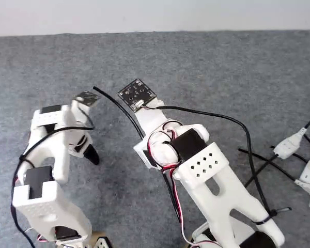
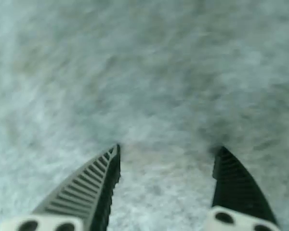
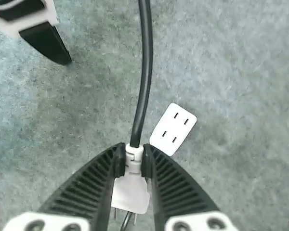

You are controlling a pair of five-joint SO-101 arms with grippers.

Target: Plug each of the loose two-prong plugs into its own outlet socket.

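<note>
One plug [image 3: 130, 193] pinched in right claw [image 3: 132, 153], left claw [image 2: 169, 150] spread over carpet [image 2: 149, 72]

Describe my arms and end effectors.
The left arm and right arm: white plastic shells, black motors; red, white and black wires loop on the right one. The left end effector and right end effector: tapered, ribbed fingers.
</note>
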